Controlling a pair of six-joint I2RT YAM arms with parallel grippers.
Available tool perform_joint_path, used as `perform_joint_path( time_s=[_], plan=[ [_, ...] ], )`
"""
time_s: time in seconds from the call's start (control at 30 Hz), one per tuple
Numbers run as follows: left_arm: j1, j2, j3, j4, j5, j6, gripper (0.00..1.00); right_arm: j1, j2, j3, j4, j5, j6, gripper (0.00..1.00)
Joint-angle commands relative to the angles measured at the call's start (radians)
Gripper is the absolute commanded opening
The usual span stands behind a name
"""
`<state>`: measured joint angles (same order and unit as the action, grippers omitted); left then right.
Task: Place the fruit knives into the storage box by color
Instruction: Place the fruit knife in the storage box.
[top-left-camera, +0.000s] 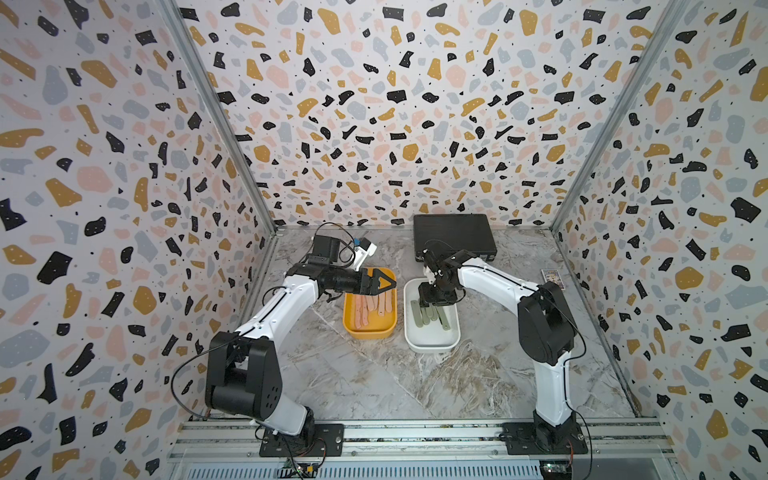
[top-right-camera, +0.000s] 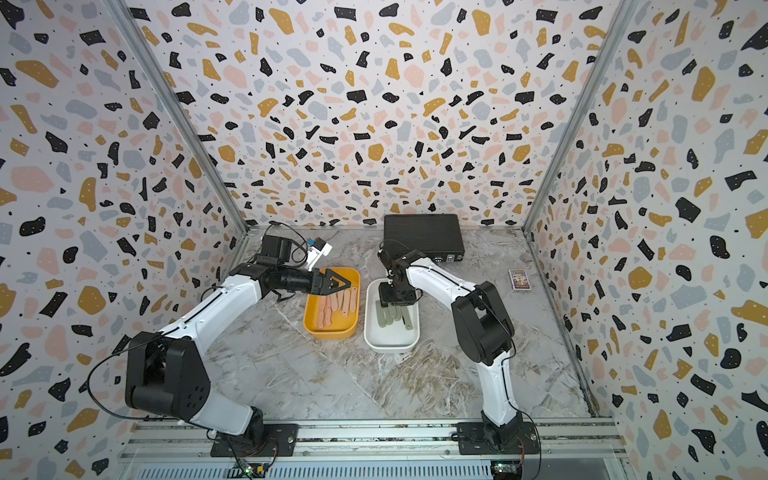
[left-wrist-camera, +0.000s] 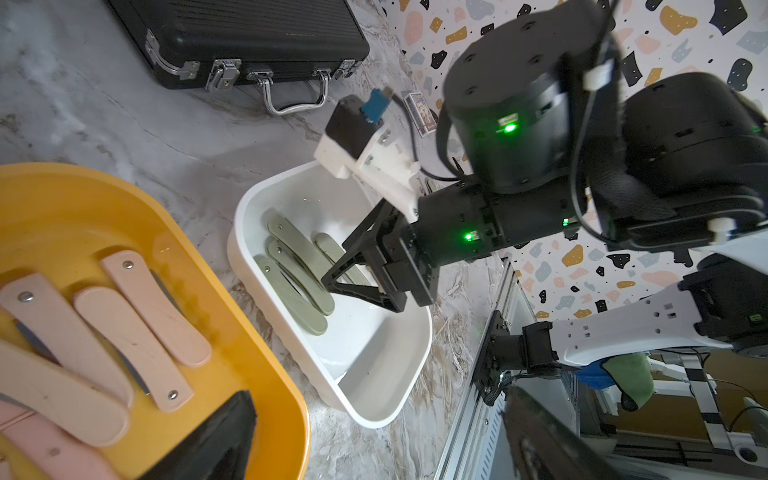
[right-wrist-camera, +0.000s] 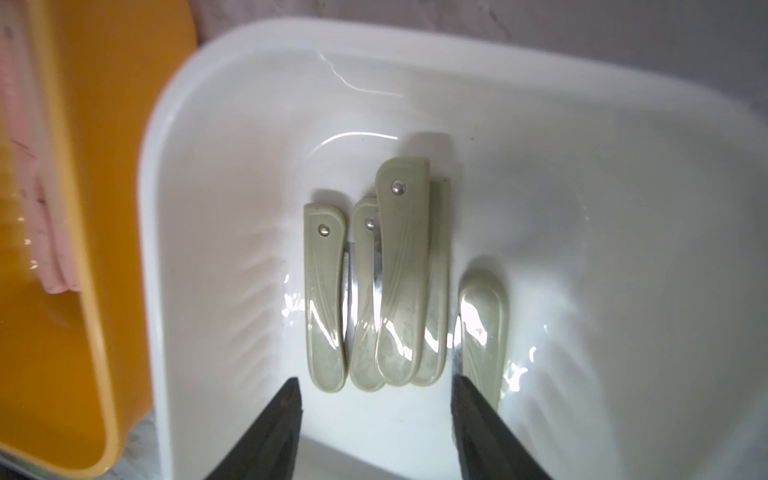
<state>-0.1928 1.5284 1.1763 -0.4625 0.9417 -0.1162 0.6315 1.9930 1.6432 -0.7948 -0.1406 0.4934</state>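
Over the white tub (right-wrist-camera: 602, 187), right gripper (right-wrist-camera: 375, 380) parted, empty, partly hiding green knives (right-wrist-camera: 401, 270), left gripper (top-left-camera: 388, 286) spread wide.

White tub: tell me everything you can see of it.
The white tub is a shallow, glossy, plastic-looking rounded rectangle sitting flat on the marbled table, beside but apart from the yellow tub. Five green knives lie lengthwise inside, bunched and partly overlapping, around its middle; the near end is bare. The right tool hangs low over them, jaws apart, holding nothing.
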Motion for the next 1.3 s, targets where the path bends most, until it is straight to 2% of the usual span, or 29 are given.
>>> perform_joint_path(
  time_s=[0.0, 0.27, 0.67, 0.83, 1.03, 1.27],
  plan=[
    [0.0, -0.021, -0.012, 0.013, -0.001, 0.017, 0.94, -0.019, -0.114, -0.033, 0.021, 0.039, -0.001, 0.62],
    [-0.021, -0.057, -0.017, 0.022, -0.003, 0.011, 0.94, -0.101, -0.268, -0.157, 0.029, 0.067, -0.036, 0.63],
    [-0.189, -0.033, -0.003, -0.001, -0.052, 0.06, 0.94, -0.335, -0.46, -0.321, -0.038, 0.127, -0.111, 0.64],
    [-0.234, -0.021, 0.003, -0.008, -0.058, 0.073, 0.94, -0.434, -0.484, -0.388, -0.05, 0.198, -0.118, 0.69],
    [-0.238, -0.026, 0.004, -0.009, -0.063, 0.083, 0.94, -0.564, -0.454, -0.438, -0.044, 0.241, -0.126, 0.69],
    [-0.238, -0.026, 0.003, -0.01, -0.061, 0.087, 0.94, -0.655, -0.432, -0.531, 0.053, 0.242, -0.096, 0.69]
  ],
)
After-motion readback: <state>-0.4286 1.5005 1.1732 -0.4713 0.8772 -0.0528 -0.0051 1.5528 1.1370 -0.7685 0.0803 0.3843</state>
